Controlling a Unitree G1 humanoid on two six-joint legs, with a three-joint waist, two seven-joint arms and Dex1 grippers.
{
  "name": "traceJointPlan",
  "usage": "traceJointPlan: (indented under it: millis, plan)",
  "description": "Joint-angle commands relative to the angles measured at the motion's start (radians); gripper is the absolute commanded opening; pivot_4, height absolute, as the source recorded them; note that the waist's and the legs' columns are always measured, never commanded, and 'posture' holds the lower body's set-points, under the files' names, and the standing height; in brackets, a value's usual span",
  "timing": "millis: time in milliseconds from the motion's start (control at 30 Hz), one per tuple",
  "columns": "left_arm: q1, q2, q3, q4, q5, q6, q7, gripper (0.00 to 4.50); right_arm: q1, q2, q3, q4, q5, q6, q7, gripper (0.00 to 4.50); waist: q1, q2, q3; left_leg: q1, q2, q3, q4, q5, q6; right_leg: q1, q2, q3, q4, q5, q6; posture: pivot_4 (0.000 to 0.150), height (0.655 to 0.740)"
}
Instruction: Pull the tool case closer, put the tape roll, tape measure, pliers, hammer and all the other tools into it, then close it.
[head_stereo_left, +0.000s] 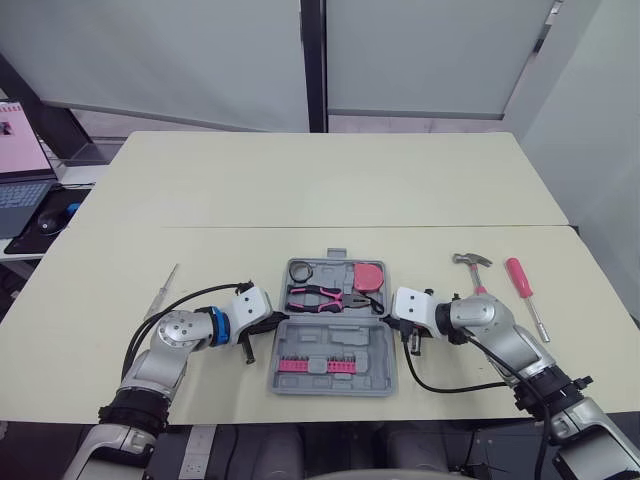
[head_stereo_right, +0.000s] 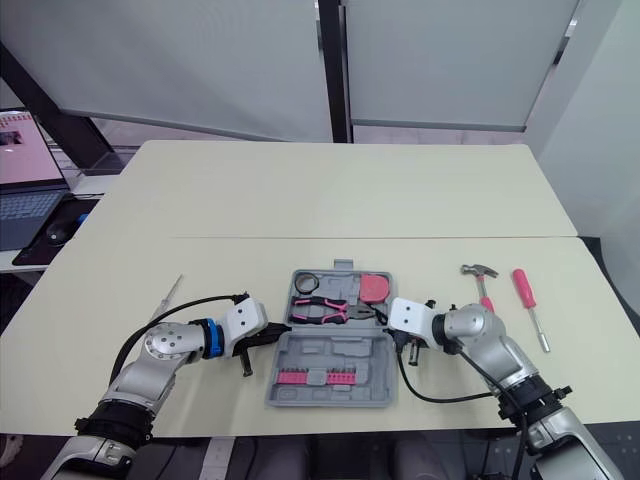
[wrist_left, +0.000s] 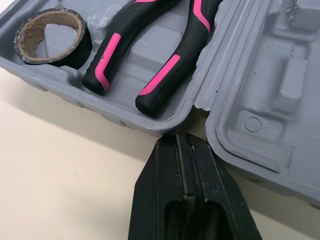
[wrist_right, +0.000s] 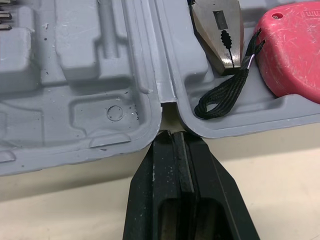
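Observation:
The grey tool case (head_stereo_left: 333, 372) lies open near the table's front edge. Its far half holds the black tape roll (wrist_left: 50, 35), the pink-handled pliers (head_stereo_left: 318, 297) and the red tape measure (wrist_right: 295, 50). Its near half carries a row of pink bits (head_stereo_left: 318, 364). My left gripper (wrist_left: 181, 141) is shut, its tip at the case's left side by the hinge gap. At the right end of the same gap my right gripper (wrist_right: 172, 136) is also shut, holding nothing. On the table right of the case lie the hammer (head_stereo_left: 472, 267) and a red screwdriver (head_stereo_left: 524, 284).
A thin metal tool (head_stereo_left: 162, 291) lies on the table left of the case. A laptop (head_stereo_left: 20, 172) and a mouse (head_stereo_left: 50, 222) sit on a side desk at the far left. The cream table (head_stereo_left: 330, 190) stretches away behind the case.

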Motion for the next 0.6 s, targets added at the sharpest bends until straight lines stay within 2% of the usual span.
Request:
traceJointPlan:
  millis: [33, 333, 600]
  plan:
    - [0.001, -0.024, -0.042, 0.012, 0.029, -0.002, 0.007, 0.02, -0.021, 0.036, 0.021, -0.031, 0.013, -0.034, -0.008, 0.0, 0.0, 0.0, 0.0, 0.0, 0.0, 0.0, 0.0, 0.0, 0.0, 0.0, 0.0, 0.0, 0.0, 0.0, 0.0, 0.15, 0.74]
    - [0.027, 0.002, -0.023, -0.017, 0.017, 0.023, 0.002, 0.02, -0.025, 0.025, 0.005, -0.047, 0.004, -0.003, -0.026, 0.0, -0.001, 0.0, 0.0, 0.0, 0.0, 0.0, 0.0, 0.0, 0.0, -0.001, 0.0, 0.0, 0.0, 0.0, 0.0, 0.15, 0.74]
    - [0.049, 0.057, 0.029, -0.055, 0.0, 0.022, -0.004, 0.02, 0.018, -0.058, -0.04, -0.101, 0.0, 0.021, -0.03, 0.0, -0.001, 0.0, 0.0, -0.005, 0.0, 0.002, -0.001, 0.0, 0.0, -0.004, 0.0, 0.002, 0.0, -0.001, -0.001, 0.15, 0.74]
